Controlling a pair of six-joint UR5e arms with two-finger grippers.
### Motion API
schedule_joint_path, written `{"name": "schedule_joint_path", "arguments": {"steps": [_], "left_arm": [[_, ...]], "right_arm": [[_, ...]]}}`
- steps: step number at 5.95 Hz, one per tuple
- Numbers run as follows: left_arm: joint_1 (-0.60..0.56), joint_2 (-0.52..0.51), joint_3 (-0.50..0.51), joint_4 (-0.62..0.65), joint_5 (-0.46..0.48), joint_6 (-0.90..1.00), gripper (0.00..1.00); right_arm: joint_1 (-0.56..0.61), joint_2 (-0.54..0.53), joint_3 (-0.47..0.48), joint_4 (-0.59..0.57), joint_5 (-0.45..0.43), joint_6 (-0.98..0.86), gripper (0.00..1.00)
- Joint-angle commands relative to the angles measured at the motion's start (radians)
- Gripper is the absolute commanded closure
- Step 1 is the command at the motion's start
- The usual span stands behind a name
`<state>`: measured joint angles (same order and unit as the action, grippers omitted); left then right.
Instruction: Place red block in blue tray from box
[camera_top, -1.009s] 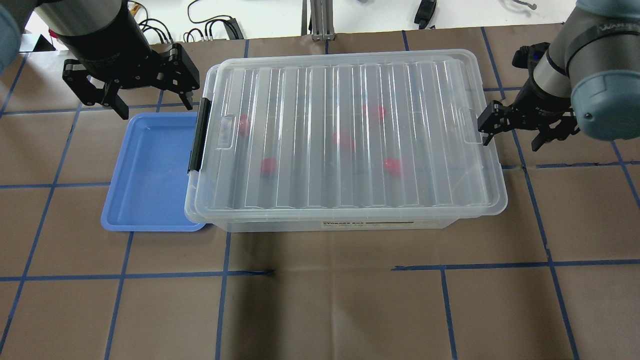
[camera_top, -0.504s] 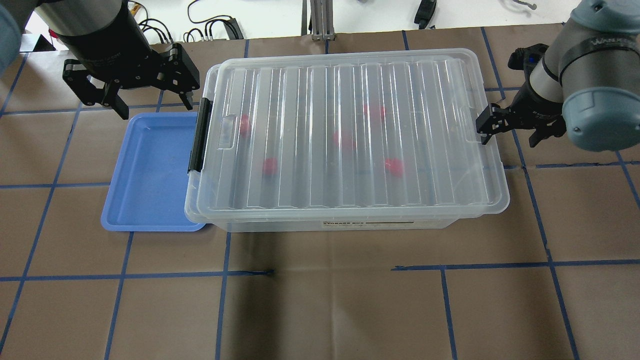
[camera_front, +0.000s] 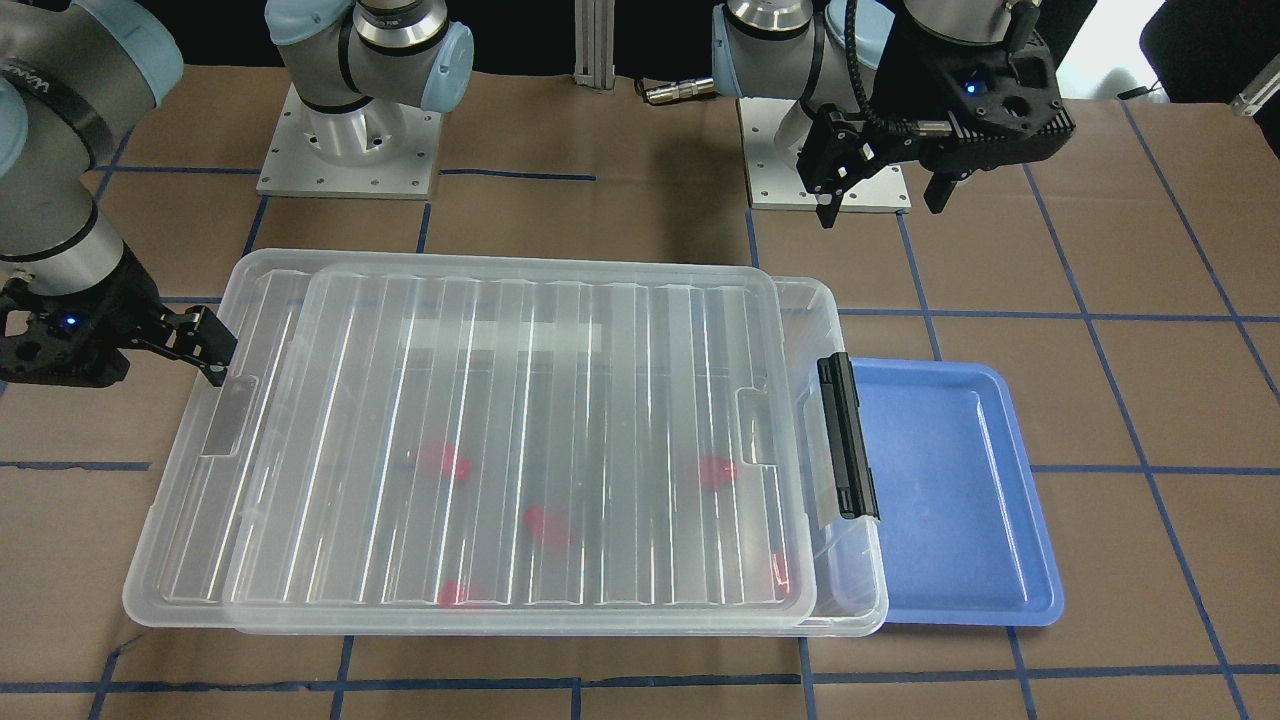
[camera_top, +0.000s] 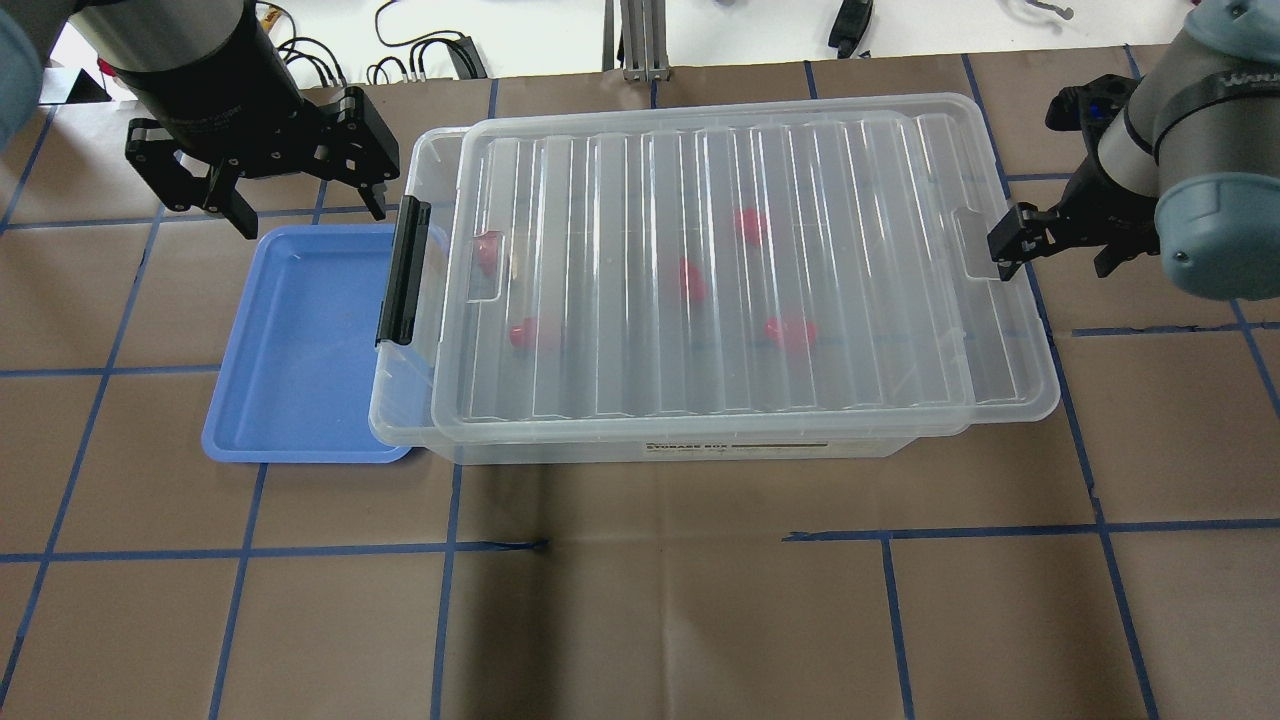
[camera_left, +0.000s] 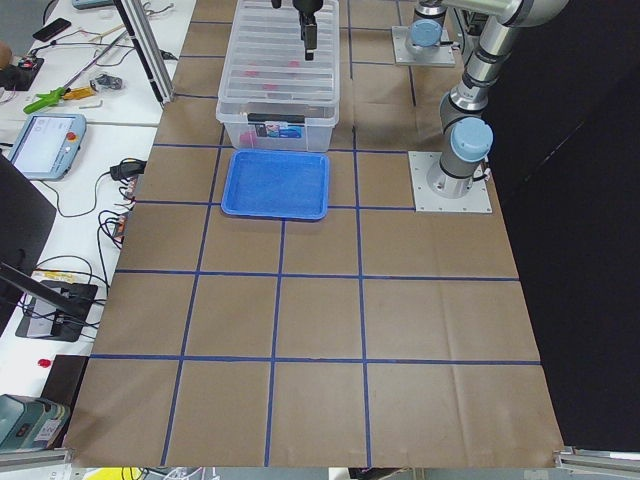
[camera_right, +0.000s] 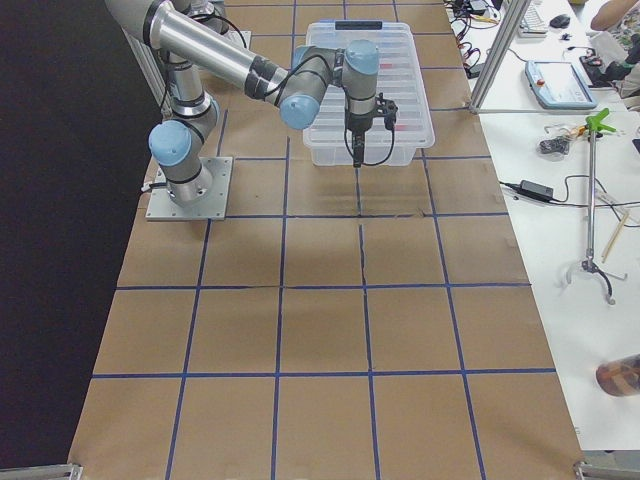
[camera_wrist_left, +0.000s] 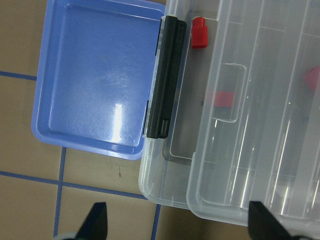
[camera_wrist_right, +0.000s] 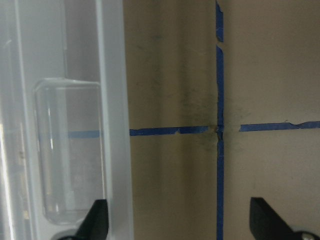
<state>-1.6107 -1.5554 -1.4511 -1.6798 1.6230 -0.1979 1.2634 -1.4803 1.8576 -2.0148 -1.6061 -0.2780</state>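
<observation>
The clear box (camera_top: 735, 450) stands mid-table with its ribbed lid (camera_top: 880, 250) shifted toward my right, leaving a gap at the black clip (camera_top: 403, 270) end. Several red blocks lie inside; one red block (camera_wrist_left: 199, 39) shows uncovered in the gap, the others (camera_top: 790, 330) blur through the lid. The blue tray (camera_top: 300, 340) sits empty against the clip end. My left gripper (camera_top: 305, 205) is open and empty above the tray's far edge. My right gripper (camera_top: 1053, 258) is open, one fingertip (camera_top: 1003, 255) over the lid's right rim (camera_wrist_right: 115, 125) and the other outside it.
The table is brown paper with a blue tape grid. The arm bases (camera_front: 345, 140) stand behind the box. Cables and an aluminium post (camera_top: 635, 40) lie beyond the far edge. The lid overhangs the box's right end (camera_top: 1040, 390).
The lid has slid to my right along with the right gripper, uncovering a strip of the box by the black clip. The left arm has not moved.
</observation>
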Motion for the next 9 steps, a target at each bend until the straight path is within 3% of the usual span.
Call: {"name": "schedule_joint_path", "arguments": {"steps": [1, 5, 9], "left_arm": [[0.000, 0.000, 0.000, 0.000, 0.000, 0.000, 0.02], [0.000, 0.000, 0.000, 0.000, 0.000, 0.000, 0.02], [0.000, 0.000, -0.008, 0.003, -0.002, 0.003, 0.02]], "right_arm": [[-0.067, 0.000, 0.002, -0.001, -0.003, -0.071, 0.00], [-0.208, 0.034, -0.005, -0.007, 0.002, -0.288, 0.00], [-0.234, 0.015, -0.014, -0.030, -0.003, -0.310, 0.00]]}}
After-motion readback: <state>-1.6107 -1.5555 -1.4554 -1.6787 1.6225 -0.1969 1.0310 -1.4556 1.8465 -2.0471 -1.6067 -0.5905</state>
